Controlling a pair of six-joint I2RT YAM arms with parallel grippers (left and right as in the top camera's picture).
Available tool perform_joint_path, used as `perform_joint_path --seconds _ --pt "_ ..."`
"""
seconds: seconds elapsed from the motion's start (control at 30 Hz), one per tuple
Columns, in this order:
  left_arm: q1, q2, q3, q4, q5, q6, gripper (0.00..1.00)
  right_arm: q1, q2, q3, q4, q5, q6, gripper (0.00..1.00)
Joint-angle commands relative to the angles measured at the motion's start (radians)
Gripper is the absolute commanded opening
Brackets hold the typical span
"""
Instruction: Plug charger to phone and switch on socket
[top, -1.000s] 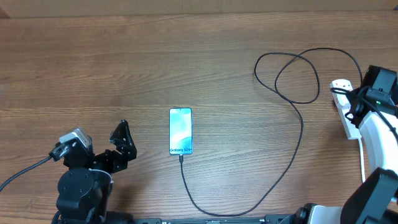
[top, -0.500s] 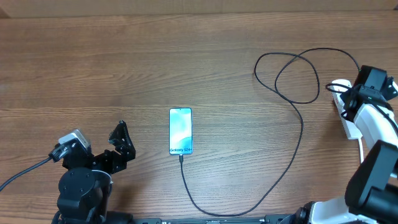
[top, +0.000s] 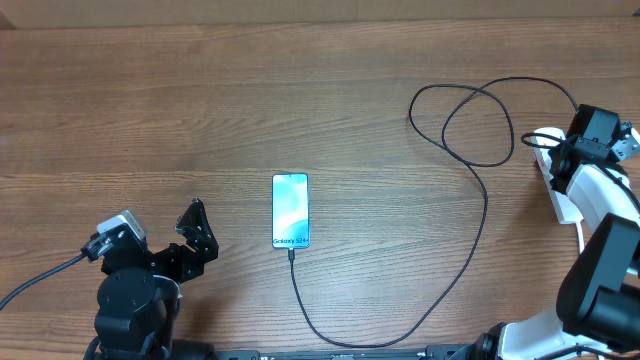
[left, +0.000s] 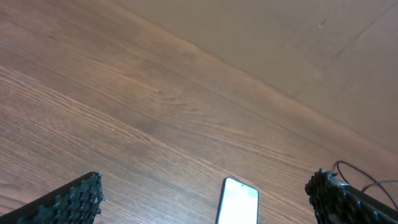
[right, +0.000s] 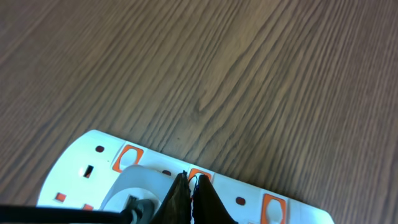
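Note:
The phone (top: 291, 210) lies mid-table, screen lit, also low in the left wrist view (left: 238, 202). The black charger cable (top: 484, 215) runs from the phone's near end, curves right and loops toward the white socket strip (top: 556, 190) at the right edge. My right gripper (top: 563, 158) is shut, its tips (right: 192, 180) pressed on an orange-red switch (right: 199, 176) of the strip (right: 81, 163), beside a white plug with a dark cable (right: 134, 202). My left gripper (top: 197, 232) is open and empty at the front left, left of the phone.
Two more orange-red switches (right: 127, 158) (right: 273, 208) flank the pressed one. The wooden table's far edge (left: 261, 84) meets a brown wall. The left arm's base (top: 128, 300) stands at the front left.
My right gripper has moved down toward the socket strip. The left arm has settled slightly lower. The phone and cable have not moved.

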Motion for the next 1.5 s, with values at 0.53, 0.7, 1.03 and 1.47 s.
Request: perform_joint_path --seconds 0.53,0.7,1.03,1.47 --pt "0.005 -0.002 -0.012 -0.179 -0.017 -0.016 1.00 -0.003 0.067 0.018 0.049 0.008 -0.031 0.04" --pt "0.005 -0.002 -0.012 -0.212 -0.017 -0.016 1.00 -0.003 0.092 0.018 0.057 -0.003 -0.031 0.04" --pt "0.005 -0.002 -0.012 -0.230 -0.017 -0.016 1.00 -0.003 0.108 0.018 0.064 -0.093 -0.031 0.04" --pt "0.005 -0.002 -0.012 -0.230 -0.017 -0.016 1.00 -0.003 0.108 0.018 0.053 -0.161 -0.031 0.04"
